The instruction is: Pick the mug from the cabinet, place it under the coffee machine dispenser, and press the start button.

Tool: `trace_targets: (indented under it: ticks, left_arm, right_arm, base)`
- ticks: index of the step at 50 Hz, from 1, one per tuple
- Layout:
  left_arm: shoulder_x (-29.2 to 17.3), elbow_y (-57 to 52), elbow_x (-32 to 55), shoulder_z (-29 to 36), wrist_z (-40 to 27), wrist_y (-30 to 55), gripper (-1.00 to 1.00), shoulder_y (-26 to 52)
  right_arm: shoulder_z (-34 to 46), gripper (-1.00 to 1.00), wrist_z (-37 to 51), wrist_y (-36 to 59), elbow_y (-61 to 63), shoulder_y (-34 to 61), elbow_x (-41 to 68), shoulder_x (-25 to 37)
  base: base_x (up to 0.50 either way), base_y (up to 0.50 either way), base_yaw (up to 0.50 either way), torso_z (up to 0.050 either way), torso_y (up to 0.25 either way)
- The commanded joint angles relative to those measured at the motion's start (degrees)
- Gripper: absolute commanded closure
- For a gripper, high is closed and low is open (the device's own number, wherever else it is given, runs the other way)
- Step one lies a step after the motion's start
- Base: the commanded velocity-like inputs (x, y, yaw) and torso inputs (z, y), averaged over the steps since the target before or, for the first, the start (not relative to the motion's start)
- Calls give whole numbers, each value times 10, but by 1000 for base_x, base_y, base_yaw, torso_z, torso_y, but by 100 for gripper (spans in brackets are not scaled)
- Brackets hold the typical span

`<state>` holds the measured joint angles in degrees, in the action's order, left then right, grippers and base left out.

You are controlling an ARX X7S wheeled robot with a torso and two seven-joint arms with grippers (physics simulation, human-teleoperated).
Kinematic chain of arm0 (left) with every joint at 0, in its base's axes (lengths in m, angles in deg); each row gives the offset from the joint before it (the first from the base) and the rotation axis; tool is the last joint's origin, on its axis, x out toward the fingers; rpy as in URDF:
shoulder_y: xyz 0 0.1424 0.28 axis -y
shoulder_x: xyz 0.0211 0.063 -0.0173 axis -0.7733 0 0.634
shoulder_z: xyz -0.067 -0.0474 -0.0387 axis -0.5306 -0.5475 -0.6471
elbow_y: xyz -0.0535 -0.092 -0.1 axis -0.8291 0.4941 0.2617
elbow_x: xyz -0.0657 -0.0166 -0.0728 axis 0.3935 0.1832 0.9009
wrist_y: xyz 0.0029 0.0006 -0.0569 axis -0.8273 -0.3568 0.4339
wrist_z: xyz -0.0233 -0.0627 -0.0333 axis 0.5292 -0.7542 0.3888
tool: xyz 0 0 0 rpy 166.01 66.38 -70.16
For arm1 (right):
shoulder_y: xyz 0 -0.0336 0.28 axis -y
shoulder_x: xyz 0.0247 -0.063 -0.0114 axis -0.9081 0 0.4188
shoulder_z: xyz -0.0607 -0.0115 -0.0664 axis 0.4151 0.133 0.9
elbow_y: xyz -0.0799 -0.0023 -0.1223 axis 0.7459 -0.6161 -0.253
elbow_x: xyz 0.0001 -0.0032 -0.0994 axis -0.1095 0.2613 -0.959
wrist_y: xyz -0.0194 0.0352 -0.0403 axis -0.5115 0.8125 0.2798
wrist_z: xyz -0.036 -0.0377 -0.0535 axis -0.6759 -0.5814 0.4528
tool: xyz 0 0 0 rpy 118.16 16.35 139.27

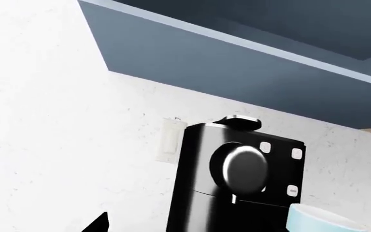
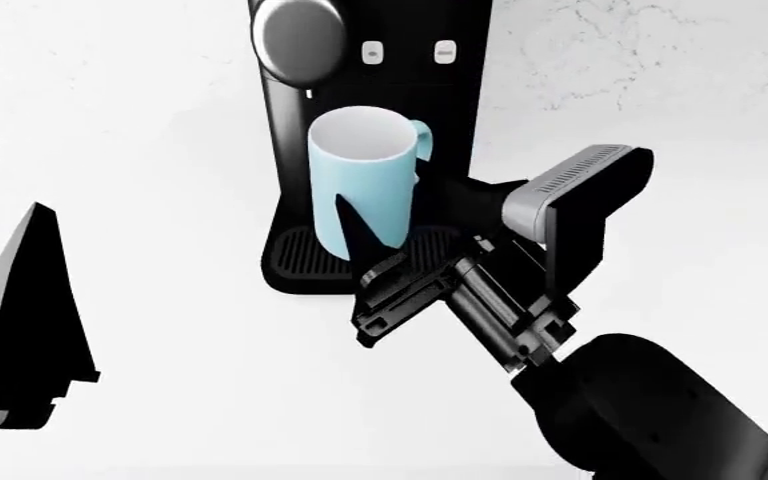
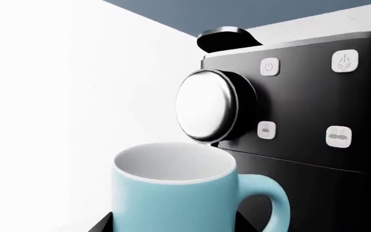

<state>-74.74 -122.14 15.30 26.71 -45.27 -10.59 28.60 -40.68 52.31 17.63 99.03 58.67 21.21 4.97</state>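
The light-blue mug is held upright above the ribbed tray of the black coffee machine, just below the round grey dispenser dome. My right gripper is shut on the mug's lower body, with a finger on each side. In the right wrist view the mug fills the gap between the fingers, under the dome. My left gripper hangs open and empty to the left, away from the machine. The left wrist view shows one of its fingertips, the dome and the mug's rim.
White buttons sit on the machine's front beside the dome; two show in the head view. A blue wall cabinet hangs above the machine. A white wall plate is just left of it. White counter surrounds the machine.
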Motion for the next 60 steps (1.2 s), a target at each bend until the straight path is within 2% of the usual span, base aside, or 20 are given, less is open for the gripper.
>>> trace_targets:
  ticks: [1, 7, 13, 18, 60]
  left_arm:
    - [-4, 2, -4, 5, 0, -15, -100, -10]
    - [-3, 4, -9, 9, 1, -19, -100, -12]
    - [-2, 6, -12, 12, 3, -24, -100, -15]
    - [-2, 7, -14, 13, 3, -27, -100, -18]
    - [-6, 8, -19, 21, 5, -53, -100, -37]
  right_arm:
    - [13, 100, -13, -7, -19, 10, -22, -11]
    - [13, 100, -10, -6, -24, 13, -20, -10]
    - [25, 100, -19, -45, -47, -13, -47, -5]
    - [18, 100, -4, -25, -55, 7, -38, -9]
    - [69, 100, -19, -90, -187, 45, -84, -27]
  base:
    - [0, 0, 0, 0, 0]
    - [0, 0, 0, 0, 0]
    - [0, 0, 0, 0, 0]
    - [0, 0, 0, 0, 0]
    - [0, 0, 0, 0, 0]
